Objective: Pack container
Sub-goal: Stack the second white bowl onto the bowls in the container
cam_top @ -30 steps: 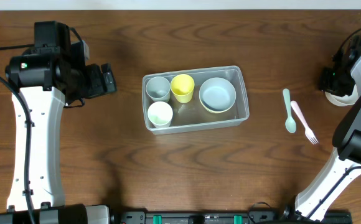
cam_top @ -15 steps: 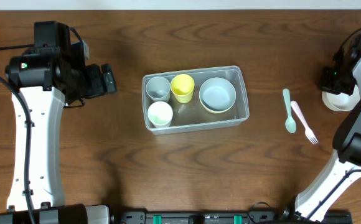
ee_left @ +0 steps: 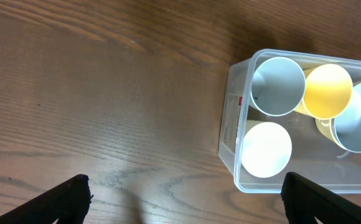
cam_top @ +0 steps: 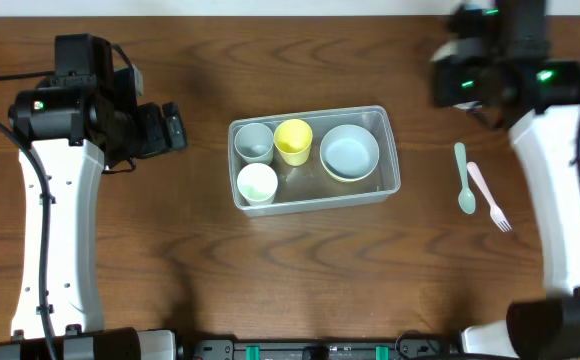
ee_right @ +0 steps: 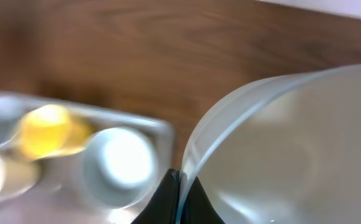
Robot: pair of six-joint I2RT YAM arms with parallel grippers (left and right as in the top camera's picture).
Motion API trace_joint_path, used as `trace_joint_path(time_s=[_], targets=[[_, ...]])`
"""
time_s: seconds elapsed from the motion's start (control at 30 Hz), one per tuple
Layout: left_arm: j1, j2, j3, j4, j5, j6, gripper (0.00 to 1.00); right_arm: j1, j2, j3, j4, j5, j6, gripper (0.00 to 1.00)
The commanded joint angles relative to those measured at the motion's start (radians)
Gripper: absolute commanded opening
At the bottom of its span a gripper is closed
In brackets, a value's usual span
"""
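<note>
- Rim pinch: right gripper [ee_right: 179, 190] has its jaws narrowed onto the edge of a pale bowl [ee_right: 280, 143], probably to nest it in the container [cam_top: 391, 160].
- The left gripper [ee_left: 185, 183] is near the container's left end, jaws wide and empty, likely leaving room.
- The container is mid-table and holds a grey cup [cam_top: 253, 141], yellow cup [cam_top: 293, 140], white cup [cam_top: 257, 183] and blue bowl [cam_top: 349, 151].
- A spoon [cam_top: 463, 180] and fork [cam_top: 488, 195] lie to its right, unpacked.
</note>
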Motion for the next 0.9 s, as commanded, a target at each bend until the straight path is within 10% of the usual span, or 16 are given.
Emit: trace_joint_path(time_s=[0.0, 0.57, 0.7, 0.87], targets=[[-0.002, -0.009, -0.007, -0.005, 0.001, 0.017, 0.98, 0.117, 0.018, -0.005, -0.030, 0.023, 0.007, 0.01], [-0.002, -0.009, -0.007, -0.013, 0.001, 0.017, 0.98, 0.362, 0.249, -0.012, -0.124, 0.026, 0.069, 0.02], [-0.002, -0.009, -0.007, -0.014, 0.001, 0.017, 0.98, 0.360, 0.261, -0.012, -0.138, 0.026, 0.069, 0.49], [-0.002, -0.009, -0.007, -0.014, 0.001, 0.017, 0.98, 0.356, 0.261, -0.012, -0.123, 0.029, 0.069, 0.48]])
